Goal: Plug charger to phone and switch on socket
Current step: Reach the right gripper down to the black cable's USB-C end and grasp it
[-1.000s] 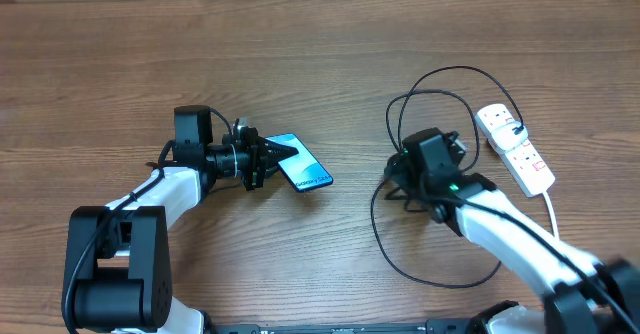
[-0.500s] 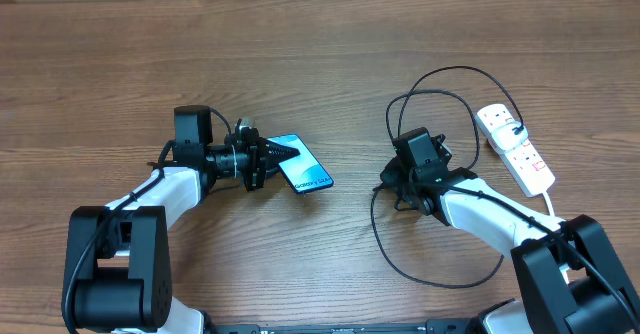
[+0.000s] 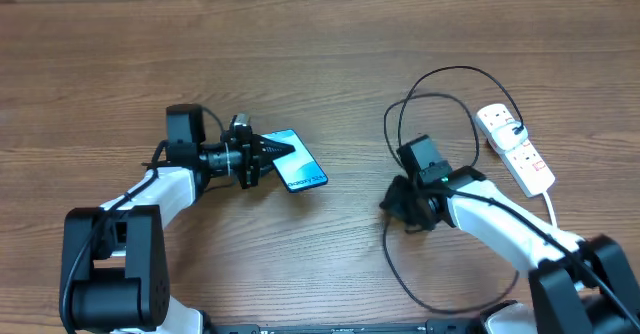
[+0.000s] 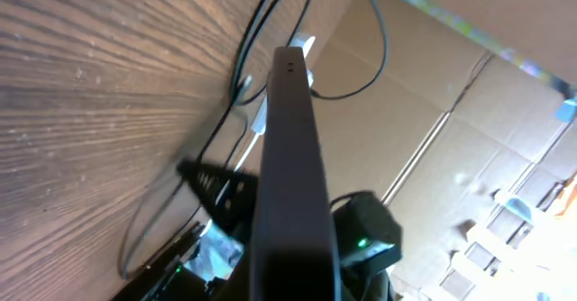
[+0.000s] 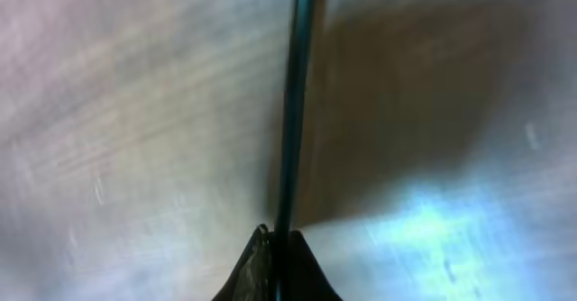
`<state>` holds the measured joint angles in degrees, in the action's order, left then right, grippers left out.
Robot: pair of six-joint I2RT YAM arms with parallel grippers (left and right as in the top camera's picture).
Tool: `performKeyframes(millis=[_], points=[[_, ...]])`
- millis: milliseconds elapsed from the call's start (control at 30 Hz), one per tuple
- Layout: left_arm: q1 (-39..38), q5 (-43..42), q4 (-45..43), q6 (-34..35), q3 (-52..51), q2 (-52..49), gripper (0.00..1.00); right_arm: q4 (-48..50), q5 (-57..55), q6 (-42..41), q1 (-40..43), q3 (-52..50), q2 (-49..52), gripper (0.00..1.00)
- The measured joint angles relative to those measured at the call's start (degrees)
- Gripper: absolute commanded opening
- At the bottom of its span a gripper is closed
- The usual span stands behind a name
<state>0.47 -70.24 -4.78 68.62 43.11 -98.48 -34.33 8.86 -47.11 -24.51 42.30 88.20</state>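
Observation:
The phone (image 3: 299, 163), blue screen up, is held at its left end by my left gripper (image 3: 272, 152), which is shut on it. In the left wrist view the phone (image 4: 290, 148) shows as a dark edge running up the middle and hides the jaws. The charger's black cable (image 3: 432, 75) lies in loops right of centre. My right gripper (image 3: 402, 210) points down at the table, shut on a stretch of that cable (image 5: 298, 94), pinched between the fingertips (image 5: 278, 236). I cannot make out the connector tip. The white socket (image 3: 516, 149) lies at the far right.
The socket's white cord (image 3: 556, 217) runs toward the near edge behind my right arm. Cable loops lie on the wood around and below the right gripper (image 3: 420, 294). Cardboard boxes (image 4: 469, 94) stand beyond the table in the left wrist view.
My right gripper has gone from open to shut on the cable and shifted toward the near edge, pulling the lower loop with it. The left gripper and phone rose slightly.

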Motion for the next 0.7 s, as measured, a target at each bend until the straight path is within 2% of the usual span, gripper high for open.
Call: performKeyframes(millis=[100,167,267,367,400,433,467,500,633,667,700], points=[[1.4,-0.3,0.0,-0.1,0.0,0.0,0.04,-3.8,2.1,3.6,-1.0,0.0,-2.3,0.05],[2.2,-0.3,0.0,-0.2,0.0,0.0,0.04,-3.8,2.9,6.1,-2.3,0.0,-2.8,0.15],[2.2,-0.5,0.0,-0.2,0.0,0.0,0.04,-2.3,3.8,9.7,-4.5,0.0,-2.9,0.21],[2.2,-0.7,0.0,-0.3,0.0,0.0,0.04,-1.7,3.2,11.9,-5.8,0.0,-2.9,0.41],[2.2,-0.7,0.0,-0.3,0.0,0.0,0.04,-1.9,2.3,12.5,-6.0,0.0,-2.9,0.53],[2.2,-0.8,0.0,-0.3,0.0,0.0,0.04,-2.1,1.2,13.0,-6.1,0.0,-2.9,0.7],[2.2,-0.8,0.0,-0.4,0.0,0.0,0.04,-2.2,-0.1,13.2,-6.1,0.0,-2.9,0.93],[2.2,-0.9,0.0,-0.5,0.0,0.0,0.04,-2.3,-1.3,13.2,-6.1,0.0,-2.9,1.0],[2.2,-1.0,0.0,-0.9,0.0,0.0,0.04,0.3,-6.0,13.9,-6.1,0.0,-2.9,1.0],[2.2,-1.0,0.0,-1.1,0.0,0.0,0.04,1.4,-6.9,14.0,-6.1,0.0,-2.9,0.98],[2.2,-1.0,0.0,-1.1,0.0,0.0,0.04,2.2,-7.5,14.1,-6.1,0.0,-2.9,0.92]])
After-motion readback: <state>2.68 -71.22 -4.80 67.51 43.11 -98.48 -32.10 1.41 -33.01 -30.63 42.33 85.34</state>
